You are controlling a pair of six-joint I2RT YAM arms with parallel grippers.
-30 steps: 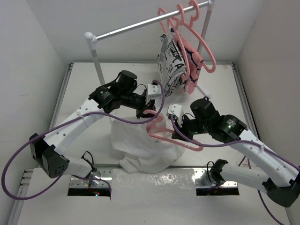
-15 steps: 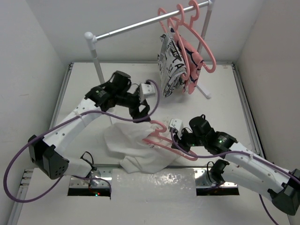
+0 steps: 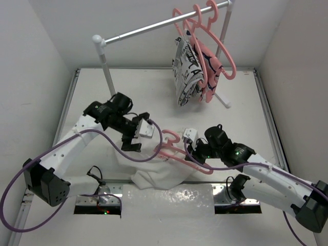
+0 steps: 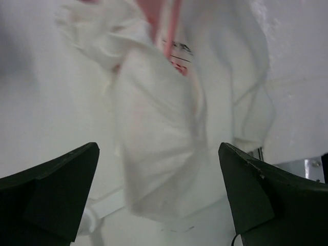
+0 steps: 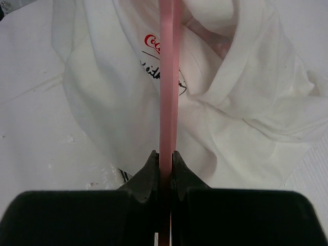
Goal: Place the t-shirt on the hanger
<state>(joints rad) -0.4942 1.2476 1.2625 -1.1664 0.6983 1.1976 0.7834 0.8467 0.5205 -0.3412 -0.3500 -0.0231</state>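
The white table (image 3: 92, 92) carries a grey rail (image 3: 154, 25) at the back. At the right end of the rail hang a black-and-white garment (image 3: 185, 72) and some pink hangers.

The t-shirt (image 3: 154, 171) lies in a crumpled heap at the near edge of the table, between the two arms. It is soft and light, so it will fold and sag wherever it is not supported. It will probably slip along smooth plastic. A good place to take it seems to be the hem or the cloth near the collar, where the layers can be pinched apart.

The hanger (image 5: 165, 77) lies over the top of the heap with its hook pointing away from the arms. It is stiff and thin, and easy to steer from one point. Whether any part of it is already inside the shirt, I cannot tell.

The right gripper (image 5: 165, 163) is clenched on the bar of the hanger. The left gripper (image 4: 158, 148) hovers above the shirt with its fingers spread wide, and it holds nothing.
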